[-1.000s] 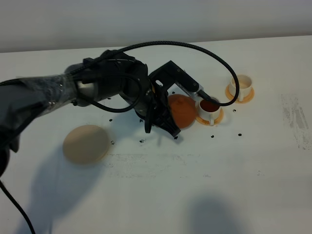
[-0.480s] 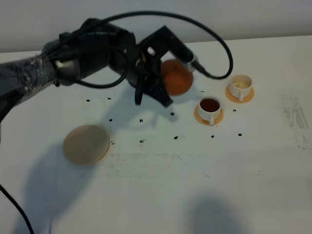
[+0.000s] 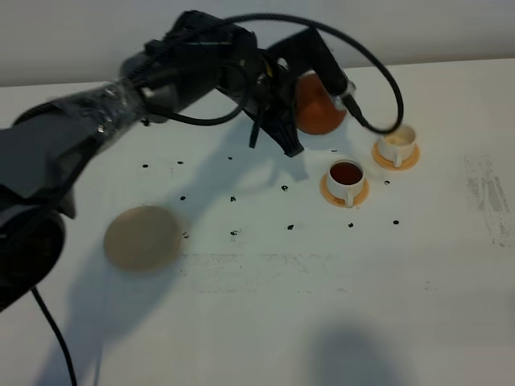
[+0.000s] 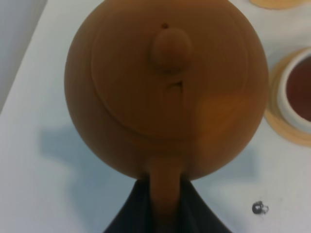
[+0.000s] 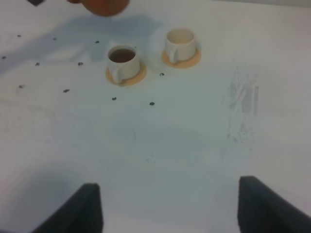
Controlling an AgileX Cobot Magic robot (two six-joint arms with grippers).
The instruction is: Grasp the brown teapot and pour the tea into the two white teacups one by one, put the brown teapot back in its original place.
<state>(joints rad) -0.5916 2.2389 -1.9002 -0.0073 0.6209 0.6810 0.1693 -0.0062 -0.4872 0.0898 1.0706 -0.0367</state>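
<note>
- Exterior high: left gripper clenched on the handle of the teapot. The pot is up off the table, behind the full cup and near the empty cup.
- Tea is in the near cup only; each cup sits on an orange saucer.
- Black cable loops over the pot and comes down just beside the empty cup.
- Tan coaster well apart on the left, black specks scattered between.
- Right gripper spread wide, holding nothing, well apart from the cups.
</note>
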